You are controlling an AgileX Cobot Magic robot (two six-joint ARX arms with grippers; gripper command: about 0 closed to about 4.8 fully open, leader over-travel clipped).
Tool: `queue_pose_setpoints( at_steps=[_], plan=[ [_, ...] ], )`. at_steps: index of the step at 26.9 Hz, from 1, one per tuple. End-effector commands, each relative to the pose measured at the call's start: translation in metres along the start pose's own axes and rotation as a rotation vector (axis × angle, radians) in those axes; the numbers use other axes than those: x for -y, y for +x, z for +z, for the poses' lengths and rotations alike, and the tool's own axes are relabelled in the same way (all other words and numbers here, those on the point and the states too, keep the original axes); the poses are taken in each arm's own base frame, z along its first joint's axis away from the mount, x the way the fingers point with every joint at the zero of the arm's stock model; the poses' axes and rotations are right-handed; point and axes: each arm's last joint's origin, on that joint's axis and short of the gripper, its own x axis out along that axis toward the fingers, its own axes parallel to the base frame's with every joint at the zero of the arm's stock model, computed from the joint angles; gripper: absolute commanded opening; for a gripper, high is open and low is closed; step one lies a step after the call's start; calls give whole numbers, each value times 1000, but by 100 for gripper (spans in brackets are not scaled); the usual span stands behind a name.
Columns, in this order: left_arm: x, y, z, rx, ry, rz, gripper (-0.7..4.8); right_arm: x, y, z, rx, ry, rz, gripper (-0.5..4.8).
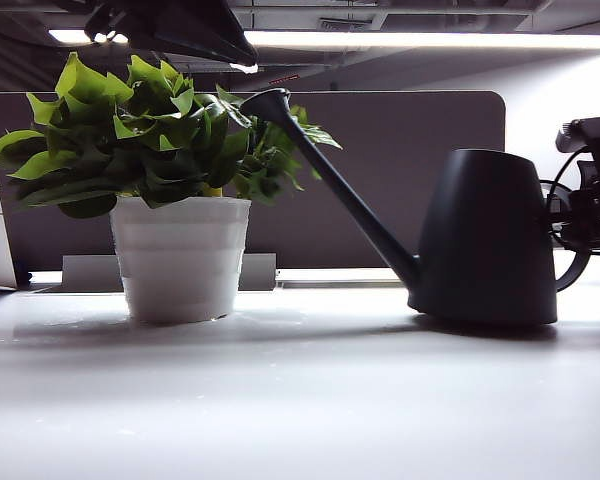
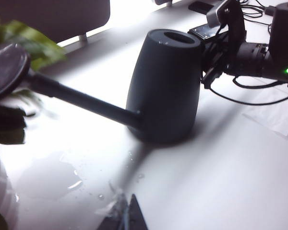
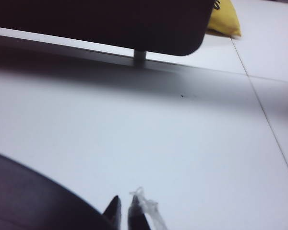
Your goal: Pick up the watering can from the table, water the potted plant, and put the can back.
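Standing upright: matte dark watering can (image 1: 485, 240) (long spout); right hand (image 3: 123, 211) closed beside it, left hand (image 2: 125, 218) closed.

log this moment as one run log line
watering can: upright on table | right gripper: shut at can's handle side | left gripper: hovering, shut | potted plant: unwatered

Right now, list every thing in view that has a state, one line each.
watering can: upright on the table, top open, spout tip among the leaves.
potted plant: upright, pot standing on the table.
table: wet patch and droplets near the pot.
right claw: shut, behind the can at its handle side.
left claw: raised above the table by the plant; shut.
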Motion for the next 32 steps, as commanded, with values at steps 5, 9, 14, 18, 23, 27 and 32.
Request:
queue_pose_setpoints(
  at_steps=[5,9,14,18,23,27,32],
  plan=[
    [0,-4,3,6,8,3,-6,1,1,16,75,20,-4,-6],
    [0,-16,10,47,14,53,-6,3,-16,50,156,6,-6,-7],
    [1,-42,21,124,47,130,-6,6,-45,115,271,-19,31,-6],
    [-2,-67,34,70,103,320,-6,4,-51,187,348,-70,74,-6],
    [-25,-98,64,-4,69,474,-6,-1,-58,261,388,-213,75,-6],
    [-35,-104,67,18,23,482,-6,-8,-50,285,409,-281,58,-6],
    [-55,-94,60,-27,-51,466,-6,-14,-26,297,377,-364,48,-6]
  ],
)
